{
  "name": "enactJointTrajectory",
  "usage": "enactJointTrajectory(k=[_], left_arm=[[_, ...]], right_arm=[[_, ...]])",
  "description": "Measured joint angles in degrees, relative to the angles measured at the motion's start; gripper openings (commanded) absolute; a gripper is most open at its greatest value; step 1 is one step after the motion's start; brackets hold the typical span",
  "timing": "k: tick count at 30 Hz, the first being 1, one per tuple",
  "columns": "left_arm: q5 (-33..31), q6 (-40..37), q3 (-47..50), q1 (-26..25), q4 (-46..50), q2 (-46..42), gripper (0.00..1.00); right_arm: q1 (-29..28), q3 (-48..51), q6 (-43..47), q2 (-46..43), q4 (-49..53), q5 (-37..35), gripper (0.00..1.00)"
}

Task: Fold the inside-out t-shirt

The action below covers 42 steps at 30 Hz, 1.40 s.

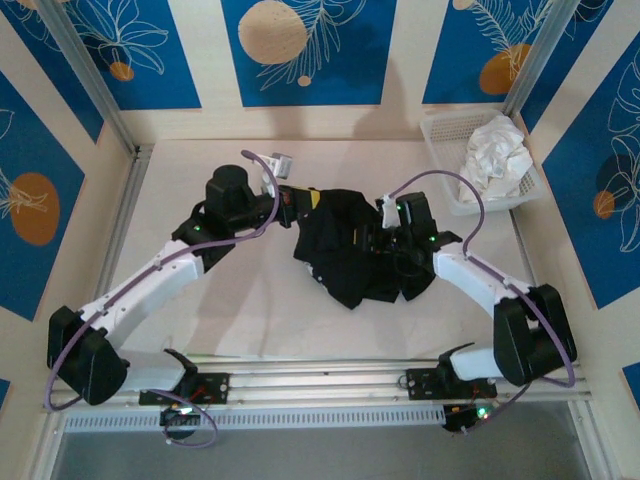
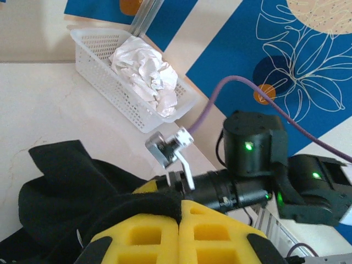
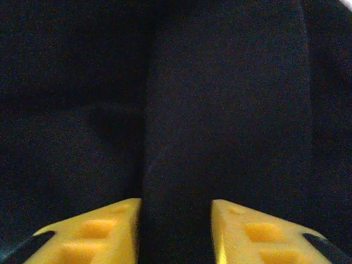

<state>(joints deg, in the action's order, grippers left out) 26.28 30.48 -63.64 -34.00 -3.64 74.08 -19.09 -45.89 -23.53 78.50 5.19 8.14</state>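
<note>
step: likely spreading shirt [image 1: 348, 258], bunched at centre of table [image 1: 215, 320] | left claw [image 2: 180, 213] pinched shut on its edge | right claw [image 3: 176, 220] closing on a fold | next: needed an even pull apart

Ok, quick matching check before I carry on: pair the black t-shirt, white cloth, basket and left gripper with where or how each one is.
1 black t-shirt
2 white cloth
3 basket
4 left gripper

A far right corner of the table
B crumpled in the basket
C pads shut on black cloth
D bunched at mid-table

Pairs: 1-D, 2-B, 3-A, 4-C
</note>
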Motion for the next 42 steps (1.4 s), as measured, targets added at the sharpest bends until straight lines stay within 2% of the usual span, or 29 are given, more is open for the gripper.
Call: enactJointTrajectory(k=[2,8,13,16,19,22,26,29,32,36,39,42], left_arm=[[-0.5,-0.5,0.4,0.3,0.2,-0.7,0.0],[-2.4,0.3,1.4,4.5,-0.2,-3.1,0.0],[-3.1,3.8,1.4,11.5,-2.2,-4.8,0.0],[-5.6,4.2,1.5,15.0,-1.9,-7.1,0.0],[-8.7,3.1,1.8,16.3,0.0,-9.2,0.0],[-9.7,1.0,3.7,16.3,2.2,-8.8,0.0],[-9.2,-0.6,8.7,16.3,5.0,-4.2,0.0],[-6.4,-0.3,13.2,16.2,5.1,-2.3,0.0],[-2.6,0.8,14.1,15.9,3.2,-2.3,0.0],[2.4,2.5,13.9,15.3,-1.7,-2.6,0.0],[5.0,3.7,13.8,14.9,-4.1,-3.2,0.0],[6.2,4.2,13.6,14.6,-4.9,-3.9,0.0]], right_arm=[[2.5,0.1,-1.1,0.4,-2.5,2.2,0.0],[11.6,0.2,-2.5,-7.9,-5.2,9.1,0.0],[16.8,-5.9,-2.9,-17.5,-5.1,14.2,0.0],[17.6,-8.1,-2.2,-23.2,-5.5,15.8,0.0],[17.5,-6.3,-1.9,-26.9,-6.1,18.3,0.0],[16.6,-1.9,-1.8,-26.1,-6.4,20.9,0.0],[13.7,4.8,-1.6,-20.9,-4.8,21.9,0.0],[10.1,7.3,-1.3,-17.9,-0.8,18.3,0.03],[5.6,7.3,-0.2,-15.8,3.1,10.7,0.17],[-1.7,6.1,3.3,-15.2,8.7,-3.5,0.39],[-8.0,4.9,7.3,-16.2,9.7,-13.5,0.48],[-14.0,4.7,12.1,-18.6,8.5,-20.4,0.52]])
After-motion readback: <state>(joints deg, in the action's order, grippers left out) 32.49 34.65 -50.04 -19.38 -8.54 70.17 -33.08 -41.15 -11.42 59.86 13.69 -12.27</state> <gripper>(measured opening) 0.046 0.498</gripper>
